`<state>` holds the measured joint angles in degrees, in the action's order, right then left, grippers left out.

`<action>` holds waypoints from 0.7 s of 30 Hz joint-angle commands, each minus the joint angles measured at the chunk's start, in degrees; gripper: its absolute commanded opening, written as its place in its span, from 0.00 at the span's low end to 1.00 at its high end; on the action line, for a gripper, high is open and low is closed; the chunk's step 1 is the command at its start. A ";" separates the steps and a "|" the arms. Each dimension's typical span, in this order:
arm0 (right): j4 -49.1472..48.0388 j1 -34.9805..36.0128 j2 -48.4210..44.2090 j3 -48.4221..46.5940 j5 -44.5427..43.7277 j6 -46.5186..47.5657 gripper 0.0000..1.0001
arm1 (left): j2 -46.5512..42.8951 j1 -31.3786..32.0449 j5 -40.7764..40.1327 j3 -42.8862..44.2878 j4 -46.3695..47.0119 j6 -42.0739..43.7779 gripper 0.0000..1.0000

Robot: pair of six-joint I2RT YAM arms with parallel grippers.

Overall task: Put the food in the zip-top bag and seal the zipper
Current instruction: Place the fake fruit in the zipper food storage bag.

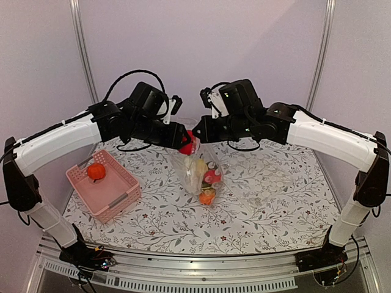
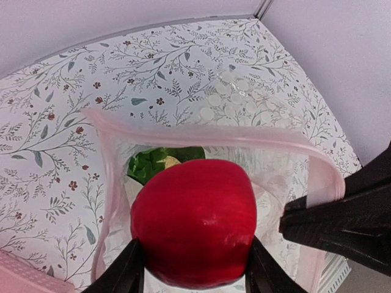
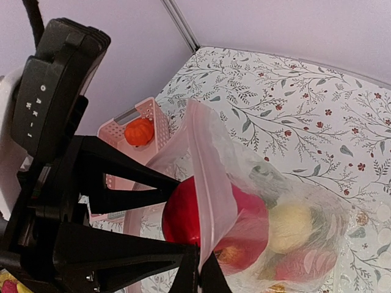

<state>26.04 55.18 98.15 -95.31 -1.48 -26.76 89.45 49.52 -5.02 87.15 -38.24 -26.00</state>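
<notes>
Glossy round red fruit (image 2: 194, 223), crinkly bag (image 3: 244, 155)

You're working in a robotics lab cell, not a home or a kitchen. The left arm (image 1: 61, 137) and right arm (image 1: 330, 137) are mounted at the near edge of the desk (image 1: 275, 207), above an aluminium rail (image 1: 201, 255), with a black cable (image 1: 128, 75) looping off one of them. Behind the desk, plain lilac wall panels (image 1: 201, 43) stand between metal posts (image 1: 82, 55). On the desk's floral cloth, what you handle is props: toy food (image 1: 208, 196) in a zip-top bag (image 1: 183, 165), and a pink plastic basket (image 1: 119, 206).
</notes>
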 commanded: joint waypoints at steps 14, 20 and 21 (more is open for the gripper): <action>-2.72 0.36 0.20 -0.32 0.68 -0.69 0.00 | 6.77 0.58 -2.46 -1.06 9.70 -4.06 0.51; -2.92 0.30 -0.12 0.33 0.13 -0.92 0.00 | 8.01 0.23 -1.40 -1.15 10.25 -5.58 0.61; -2.89 0.29 -0.21 0.44 0.03 -0.92 0.00 | 7.95 0.23 -1.25 -1.16 10.21 -5.70 0.64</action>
<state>25.39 55.02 98.15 -95.26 -2.46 -27.42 96.36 49.23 -7.35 86.59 -31.03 -30.55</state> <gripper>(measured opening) 0.005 0.603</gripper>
